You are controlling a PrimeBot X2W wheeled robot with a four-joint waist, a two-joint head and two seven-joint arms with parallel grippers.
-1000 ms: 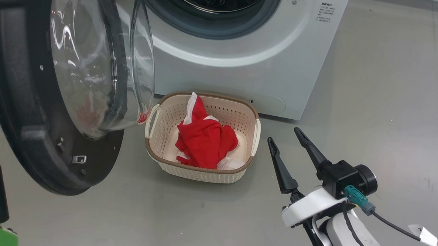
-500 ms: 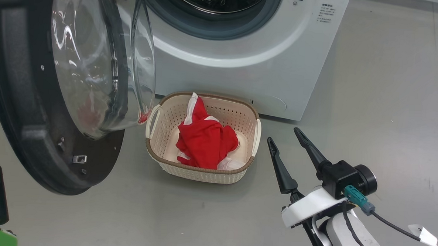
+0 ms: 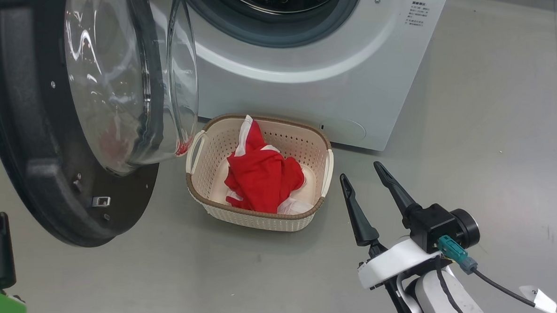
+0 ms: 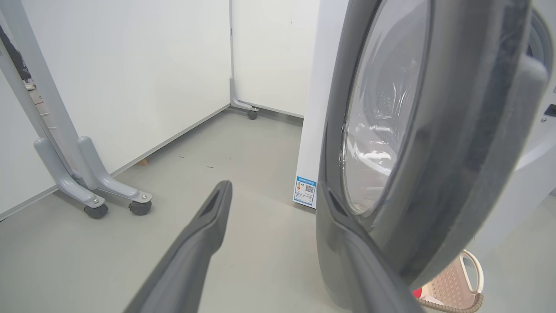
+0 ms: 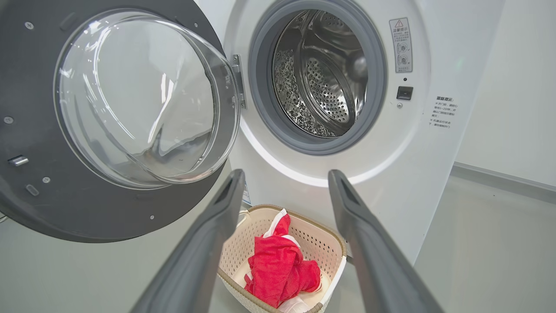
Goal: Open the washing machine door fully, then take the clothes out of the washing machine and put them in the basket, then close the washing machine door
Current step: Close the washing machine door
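Observation:
The washing machine stands ahead, and its steel drum holds nothing that I can see. The washing machine door is swung out to the left, its glass bowl bulging toward the basket. The clothes, red with white, lie in the cream basket on the floor before the machine. My right gripper hangs open and holds nothing, just right of the basket. My left gripper is open by the door's outer rim, holding nothing; one of its fingers shows at lower left.
Grey floor spreads to the right of the machine. Left of the door stand white wall panels and a wheeled frame leg. A cable trails from my right wrist.
The head view has shifted a little. My left finger sits slightly further right and lower. The door, basket, clothes and right gripper stand as before.

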